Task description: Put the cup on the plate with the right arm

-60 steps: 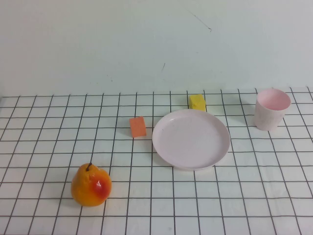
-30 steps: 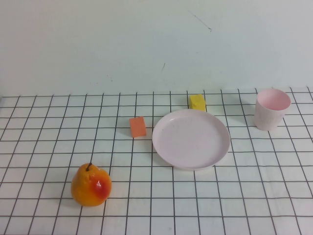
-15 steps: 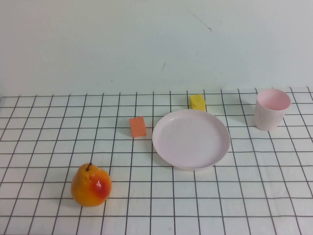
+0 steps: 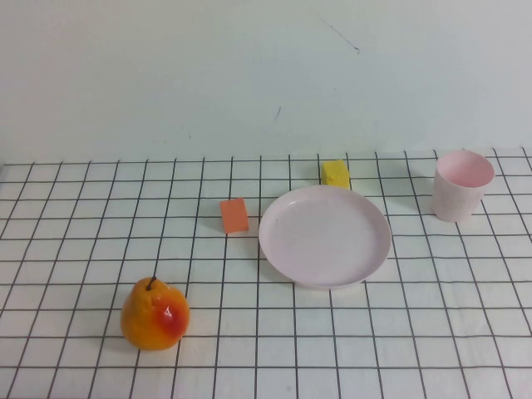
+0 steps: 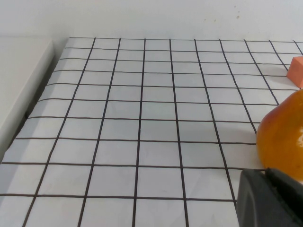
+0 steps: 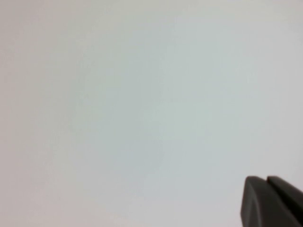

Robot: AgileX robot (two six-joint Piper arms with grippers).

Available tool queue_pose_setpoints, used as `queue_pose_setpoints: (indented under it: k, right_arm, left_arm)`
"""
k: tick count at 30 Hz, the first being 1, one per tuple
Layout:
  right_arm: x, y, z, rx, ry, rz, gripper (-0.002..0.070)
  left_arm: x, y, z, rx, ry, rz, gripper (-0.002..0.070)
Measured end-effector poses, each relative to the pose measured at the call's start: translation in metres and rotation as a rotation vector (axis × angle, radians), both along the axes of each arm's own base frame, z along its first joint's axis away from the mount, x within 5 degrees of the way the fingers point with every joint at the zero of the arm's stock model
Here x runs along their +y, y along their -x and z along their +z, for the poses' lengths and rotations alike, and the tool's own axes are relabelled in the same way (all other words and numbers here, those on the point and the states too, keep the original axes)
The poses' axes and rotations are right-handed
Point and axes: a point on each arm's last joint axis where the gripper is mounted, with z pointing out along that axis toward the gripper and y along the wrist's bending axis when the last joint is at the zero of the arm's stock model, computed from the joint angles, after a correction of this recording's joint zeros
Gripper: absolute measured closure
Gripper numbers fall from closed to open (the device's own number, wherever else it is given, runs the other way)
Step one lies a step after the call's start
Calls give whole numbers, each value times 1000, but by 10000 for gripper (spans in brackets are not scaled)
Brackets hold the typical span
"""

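Note:
The pale pink cup point(image 4: 461, 184) stands upright at the far right of the gridded table, apart from the plate. The large pale pink plate point(image 4: 324, 235) lies empty a little right of the middle. Neither arm shows in the high view. My left gripper point(image 5: 265, 171) shows only in the left wrist view as dark fingertips pressed together, low over the table beside the pear point(image 5: 284, 142). My right gripper point(image 6: 266, 178) shows only in the right wrist view, its fingertips together, empty, in front of a blank pale surface. Cup and plate are out of both wrist views.
An orange-red pear point(image 4: 155, 314) stands at the front left. An orange block point(image 4: 234, 215) lies left of the plate and also shows in the left wrist view point(image 5: 296, 71). A yellow block point(image 4: 336, 173) lies behind the plate. A white wall backs the table.

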Motion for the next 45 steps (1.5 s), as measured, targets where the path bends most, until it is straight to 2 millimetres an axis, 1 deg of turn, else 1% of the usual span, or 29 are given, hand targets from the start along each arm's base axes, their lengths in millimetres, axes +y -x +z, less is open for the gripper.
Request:
queue_pose_setpoints:
  k: [3, 6, 8, 11, 12, 14, 15, 17, 20, 22, 23, 25, 28, 31, 36, 40, 45]
  right_arm:
    - [-3, -25, 11, 191, 25, -30, 678]
    - [-4, -60, 11, 373, 99, -28, 678]
    - [-2, -86, 6, 487, 109, 7, 678]
    - [-1, -128, -7, 670, 73, 68, 678]
    - [-1, -139, -10, 718, 62, 81, 676]
    - [0, -167, -22, 850, 45, 109, 658]
    - [-1, -178, -27, 906, 51, 119, 643]
    - [0, -206, -41, 1056, 70, 156, 580]
    - [2, -248, -64, 1268, 50, 231, 442]
    - [5, -275, -75, 1346, 16, 288, 364]
    - [6, -290, -78, 1370, 4, 317, 331]
    - [7, -316, -89, 1413, -15, 356, 298]
    - [7, -349, -107, 1484, -27, 389, 278]
    - [6, -376, -125, 1531, -38, 403, 273]
    - [5, -410, -143, 1538, -32, 415, 272]
    - [6, -435, -165, 1548, -55, 445, 272]
    - [8, -455, -185, 1547, -47, 486, 272]
  left_arm:
    - [0, 0, 0, 0, 0, 0, 678]
    - [0, 0, 0, 0, 0, 0, 678]
    - [0, 0, 0, 0, 0, 0, 678]
    - [0, 0, 0, 0, 0, 0, 678]
    - [0, 0, 0, 0, 0, 0, 678]
    - [0, 0, 0, 0, 0, 0, 678]
    - [0, 0, 0, 0, 0, 0, 678]
    - [0, 0, 0, 0, 0, 0, 678]
    - [0, 0, 0, 0, 0, 0, 678]
    - [0, 0, 0, 0, 0, 0, 678]
    - [0, 0, 0, 0, 0, 0, 678]
    - [0, 0, 0, 0, 0, 0, 678]
    - [0, 0, 0, 0, 0, 0, 678]
    - [0, 0, 0, 0, 0, 0, 678]
    - [0, 0, 0, 0, 0, 0, 678]
    - [0, 0, 0, 0, 0, 0, 678]
    - [0, 0, 0, 0, 0, 0, 678]
